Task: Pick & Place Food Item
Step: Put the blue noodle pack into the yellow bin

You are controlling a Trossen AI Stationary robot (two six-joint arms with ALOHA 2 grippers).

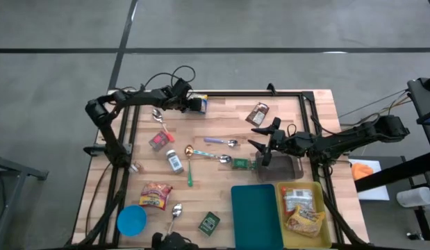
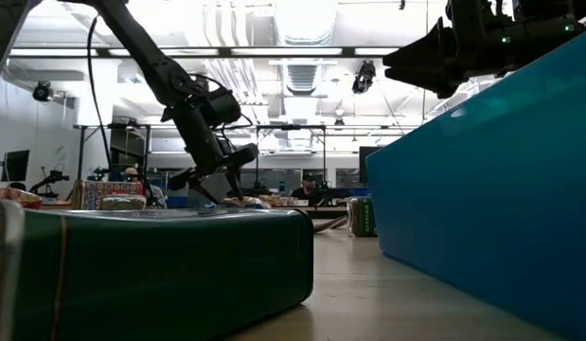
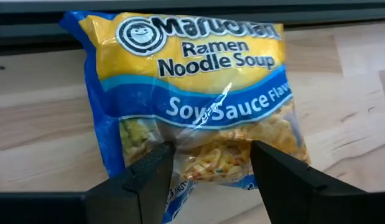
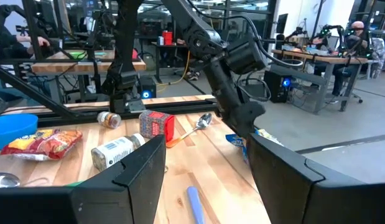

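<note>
Grasp step: the left hand [image 3: 208,177] sits at the table's [image 1: 284,111] far edge, fingers pinching the ramen noodle packet [image 3: 198,93]. Next it must carry it away. The right hand [image 1: 265,147] waits open mid-table

Glossy crinkled plastic ramen packet [image 3: 198,99]; matt pale wood table [image 3: 347,93].
</note>
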